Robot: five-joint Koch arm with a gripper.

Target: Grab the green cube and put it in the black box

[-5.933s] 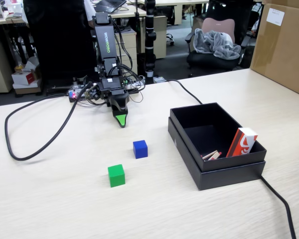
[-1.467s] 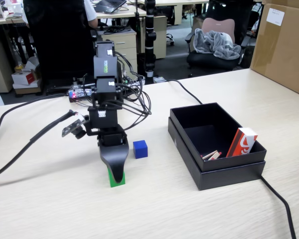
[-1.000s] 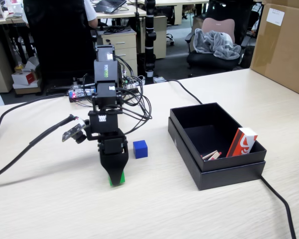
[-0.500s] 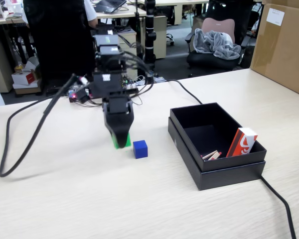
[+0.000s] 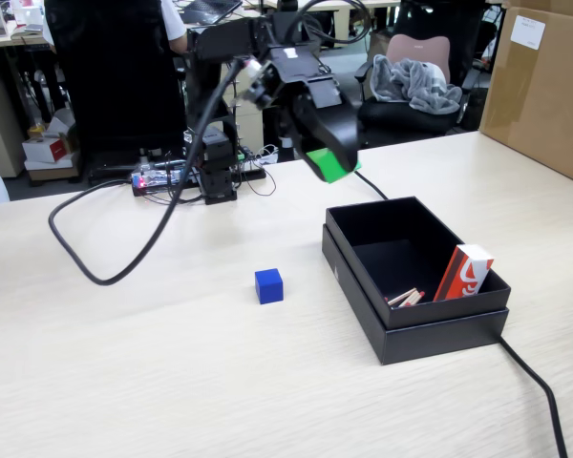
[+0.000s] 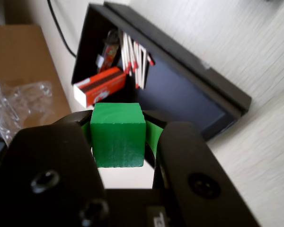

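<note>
My gripper [image 5: 332, 164] clamps the green cube [image 6: 118, 135] in the air, just beyond the black box [image 5: 411, 320]'s far rim. Inside the box lie a red carton [image 5: 463, 272] and sticks [image 6: 135, 59]. The blue cube [image 5: 268, 285] sits left of the box.

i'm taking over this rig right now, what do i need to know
Gripper: shut on the green cube, held in the air near the back left corner of the black box, as the fixed view shows it.
Black box: open, on the table, already holding a red and white packet and some sticks.
Blue cube: on the table, untouched.
Done: cube picked up.
Left: carry it over the box and release.
</note>
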